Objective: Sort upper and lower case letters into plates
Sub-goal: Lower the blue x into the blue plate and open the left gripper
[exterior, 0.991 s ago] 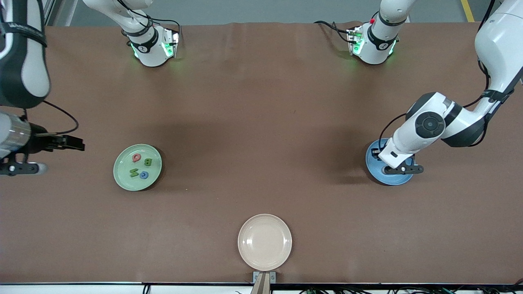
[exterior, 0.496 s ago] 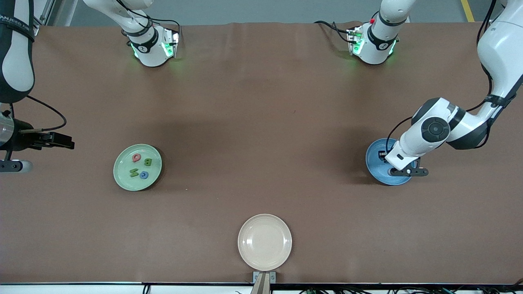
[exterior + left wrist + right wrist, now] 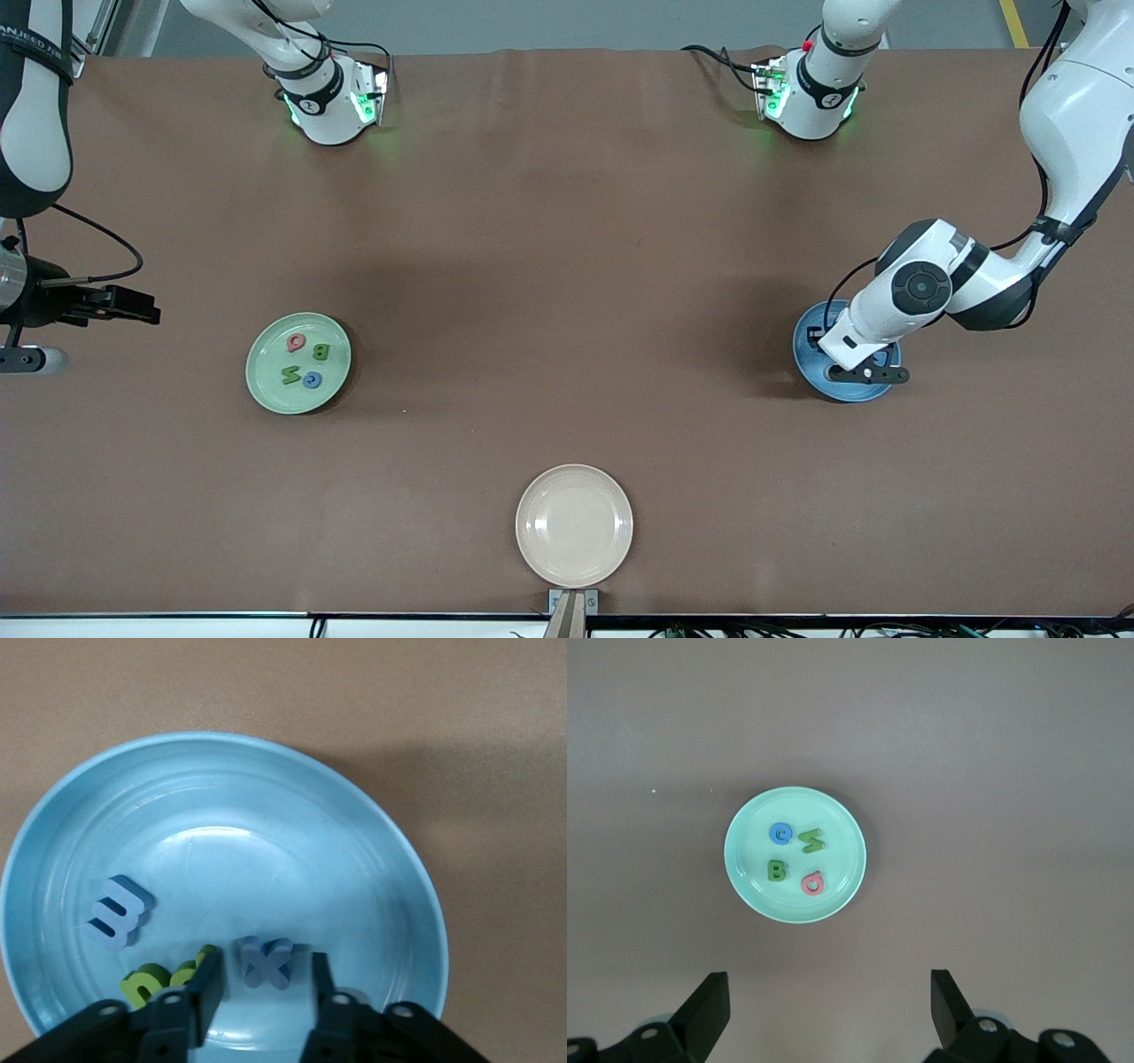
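Observation:
The sky blue plate point(image 3: 266, 806) lies under my left gripper point(image 3: 265, 973), and the left arm covers much of that plate point(image 3: 804, 341) in the front view. The gripper is open. A blue x point(image 3: 266, 961) lies flat on the plate between its fingers, clear of both. On the same plate are a blue m point(image 3: 120, 912) and green letters point(image 3: 159, 981), partly hidden by one finger. The mint green plate point(image 3: 266, 363) holds a red Q point(image 3: 295, 342), a green B point(image 3: 321, 351), a green N point(image 3: 291, 375) and a blue C point(image 3: 311, 381). My right gripper point(image 3: 828, 1005) waits open and empty, high up at the right arm's end.
A bare beige plate point(image 3: 574, 525) sits at the table edge nearest the front camera, midway between the two ends. The brown table point(image 3: 567, 266) runs wide between the plates. Both arm bases stand along the edge farthest from that camera.
My left gripper has opened and let the blue x go onto the blue plate. The right arm drew back toward its end of the table, then stopped.

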Robot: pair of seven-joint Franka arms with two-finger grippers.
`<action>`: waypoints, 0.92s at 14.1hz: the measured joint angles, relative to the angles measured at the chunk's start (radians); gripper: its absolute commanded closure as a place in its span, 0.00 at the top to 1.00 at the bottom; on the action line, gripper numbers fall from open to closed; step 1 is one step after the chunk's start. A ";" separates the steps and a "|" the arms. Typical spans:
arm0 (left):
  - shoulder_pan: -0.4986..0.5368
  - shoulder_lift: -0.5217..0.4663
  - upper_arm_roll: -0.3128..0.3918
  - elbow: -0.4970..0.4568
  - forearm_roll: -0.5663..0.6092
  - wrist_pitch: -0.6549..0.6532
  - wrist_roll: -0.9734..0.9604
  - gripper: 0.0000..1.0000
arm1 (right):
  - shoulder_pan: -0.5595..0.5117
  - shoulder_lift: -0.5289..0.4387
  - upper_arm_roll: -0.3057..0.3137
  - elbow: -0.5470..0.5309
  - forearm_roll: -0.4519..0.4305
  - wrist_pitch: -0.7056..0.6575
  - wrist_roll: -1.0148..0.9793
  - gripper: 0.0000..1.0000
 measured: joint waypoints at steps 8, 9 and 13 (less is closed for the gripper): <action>0.002 0.000 0.000 0.028 0.000 0.000 -0.001 1.00 | -0.002 -0.003 -0.004 0.015 -0.001 -0.046 0.000 1.00; 0.006 0.000 0.000 0.029 0.000 0.000 0.000 1.00 | -0.002 -0.004 -0.004 0.016 0.000 -0.046 0.000 1.00; 0.017 -0.009 -0.001 0.063 -0.080 0.000 0.064 1.00 | -0.002 -0.004 -0.004 0.019 0.004 -0.044 0.001 1.00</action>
